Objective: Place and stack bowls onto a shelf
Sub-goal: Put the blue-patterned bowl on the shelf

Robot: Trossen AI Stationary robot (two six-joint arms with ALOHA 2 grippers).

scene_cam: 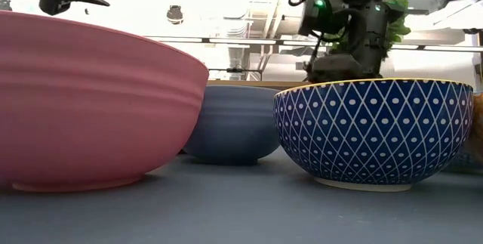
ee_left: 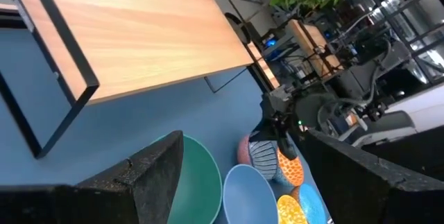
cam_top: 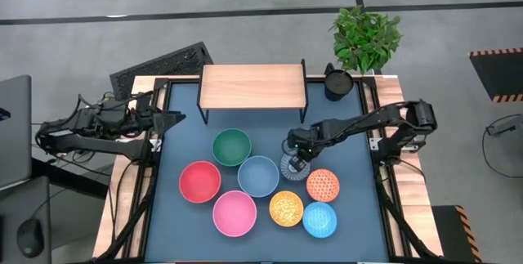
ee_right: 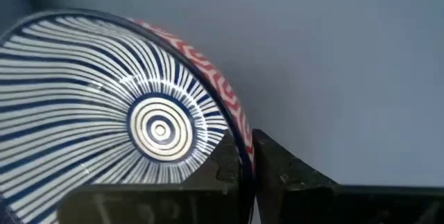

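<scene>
The light-wood shelf (cam_top: 253,87) stands at the table's far side. In front of it sit the green (cam_top: 232,147), red (cam_top: 200,181), pink (cam_top: 234,212), grey-blue (cam_top: 258,176), yellow (cam_top: 286,208), bright blue (cam_top: 319,220) and orange (cam_top: 323,185) bowls. My right gripper (cam_top: 296,149) is over the white-blue striped bowl (cam_top: 292,167), between the grey-blue and orange ones, and is shut on it. My left gripper (cam_top: 173,118) hovers open near the table's left edge, beside the shelf's left end, touching nothing. My right gripper (ee_right: 246,156) pinches the white-blue bowl's rim (ee_right: 232,123), one finger (ee_right: 223,167) inside the bowl and the other (ee_right: 281,165) outside. It comes from above, pointing down. The bowl (ee_left: 267,156) sits tilted below the fingers; whether it is clear of the table I cannot tell.
A black cup (cam_top: 337,82) and a potted plant (cam_top: 366,35) stand at the far right corner, right of the shelf. The shelf's top (ee_left: 139,37) is bare. Bare blue table (cam_top: 343,133) lies between the shelf and the bowls. A laptop (cam_top: 12,129) sits off the table's left.
</scene>
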